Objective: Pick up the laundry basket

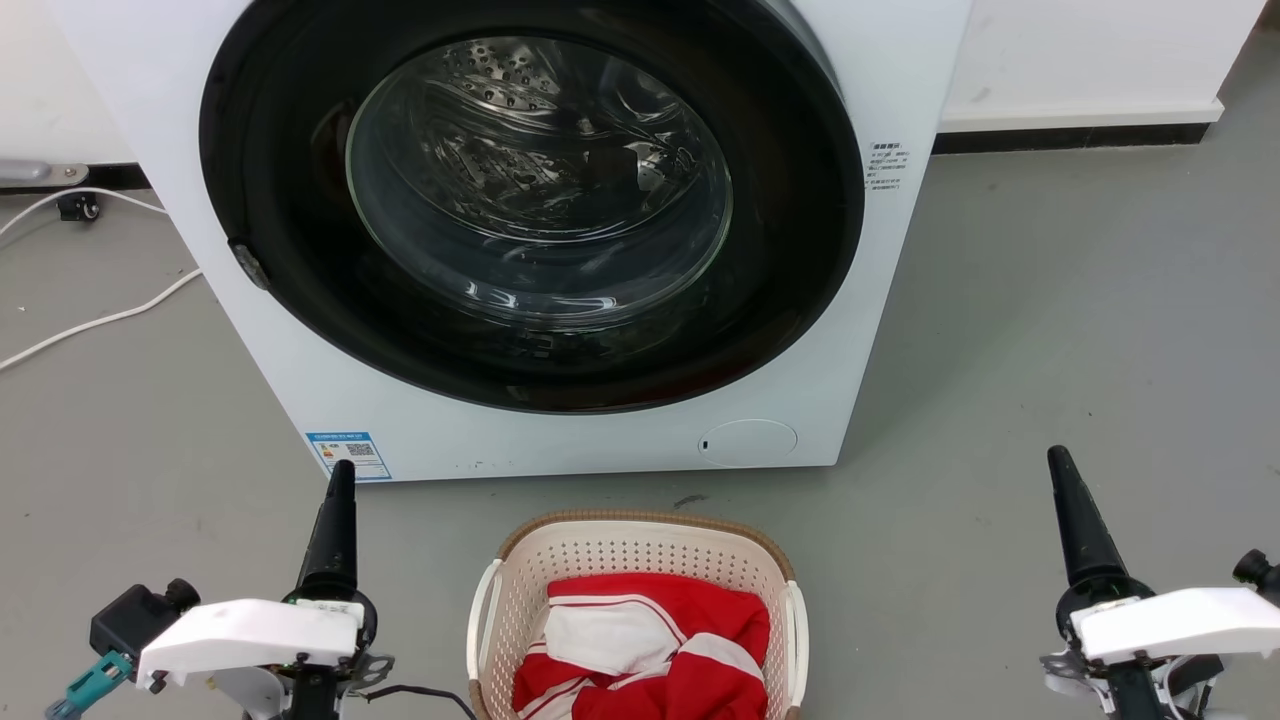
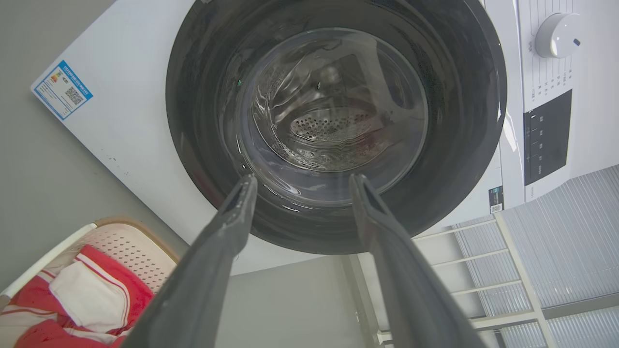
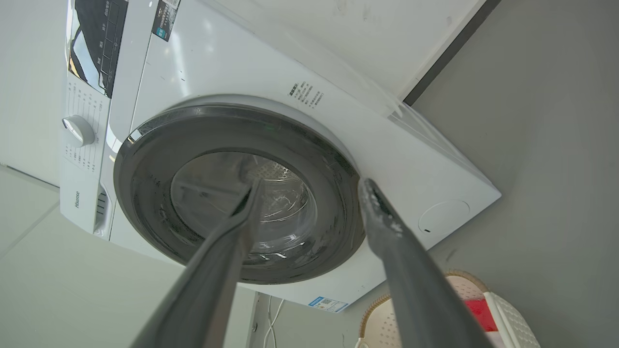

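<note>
**Head view, with both wrist views.** One laundry basket stands on the grey floor at 6 o'clock in the head view. It sits just in front of the single front-loading washing machine, which lies at its 12 o'clock, and the two are apart. The machine's round glass door is closed.

**Contents.** The basket holds one crumpled red-and-white garment. Whether more cloth lies beneath it cannot be told.

**Grippers.** There are two, each with two fingers.
- The left gripper hangs at the basket's 9 o'clock.
- The right gripper hangs at its 3 o'clock.
- Both are well clear of the basket. In each wrist view the fingers are spread with nothing between them, so both are released.

**Handling (judged).**
- The walls are thin perforated plastic, so the basket should be light and fairly stiff.
- It is liable to flex if pinched on one wall, and the moulded surface is smooth enough to slip.
- The load is soft, adds little weight, and may shift if the basket tilts.

**Where to take hold.** There are two white side handles on the rim: the left handle at 9 o'clock and the right handle at 3 o'clock. One gripper on each should keep the basket level. A lift from one side would probably tip it.
</note>
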`<state>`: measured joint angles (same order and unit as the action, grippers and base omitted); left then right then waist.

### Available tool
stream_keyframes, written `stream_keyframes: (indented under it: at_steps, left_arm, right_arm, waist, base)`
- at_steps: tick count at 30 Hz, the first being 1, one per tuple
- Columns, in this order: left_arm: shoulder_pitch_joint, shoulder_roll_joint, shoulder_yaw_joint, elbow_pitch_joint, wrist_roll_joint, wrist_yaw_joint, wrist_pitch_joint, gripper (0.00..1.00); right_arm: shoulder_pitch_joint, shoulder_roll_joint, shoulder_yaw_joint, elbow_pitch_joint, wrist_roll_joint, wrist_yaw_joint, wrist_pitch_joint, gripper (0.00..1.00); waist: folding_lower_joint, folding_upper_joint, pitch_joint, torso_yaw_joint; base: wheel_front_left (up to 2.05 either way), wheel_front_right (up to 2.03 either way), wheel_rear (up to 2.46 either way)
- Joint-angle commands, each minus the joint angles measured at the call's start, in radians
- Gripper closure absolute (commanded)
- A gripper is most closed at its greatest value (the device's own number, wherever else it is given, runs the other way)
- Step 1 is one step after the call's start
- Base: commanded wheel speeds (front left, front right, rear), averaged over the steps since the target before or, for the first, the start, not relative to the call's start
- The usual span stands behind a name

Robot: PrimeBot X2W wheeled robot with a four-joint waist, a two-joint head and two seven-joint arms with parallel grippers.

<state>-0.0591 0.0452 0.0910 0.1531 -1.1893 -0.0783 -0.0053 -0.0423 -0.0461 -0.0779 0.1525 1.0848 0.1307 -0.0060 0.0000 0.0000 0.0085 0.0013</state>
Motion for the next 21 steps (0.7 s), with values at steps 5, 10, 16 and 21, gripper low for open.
stream_keyframes:
  at_steps: [5,10,16,21]
  left_arm:
    - [0.003,0.004,-0.019,-0.043,0.133,0.019,-0.029,0.00]
    - [0.012,0.004,-0.028,-0.061,0.222,0.031,-0.048,0.00]
    - [0.020,0.005,-0.042,-0.079,0.318,0.032,-0.068,0.00]
    - [0.027,0.005,-0.048,-0.089,0.382,0.029,-0.085,0.00]
  right_arm:
    - [0.005,-0.003,0.019,-0.041,-0.155,0.000,-0.028,0.00]
    - [0.012,-0.003,0.027,-0.066,-0.263,0.000,-0.046,0.00]
    - [0.022,-0.003,0.037,-0.082,-0.367,0.000,-0.067,0.00]
    - [0.030,-0.004,0.041,-0.090,-0.445,0.000,-0.084,0.00]
  waist:
    - [0.0000,0.0000,0.000,0.001]
    - [0.0000,0.0000,0.001,0.002]
    - [0.0000,0.0000,0.002,0.003]
    - [0.0000,0.0000,0.003,0.003]
  base:
    - [0.00,0.00,0.00]
    - [0.00,0.00,0.00]
    - [0.00,0.00,0.00]
    - [0.00,0.00,0.00]
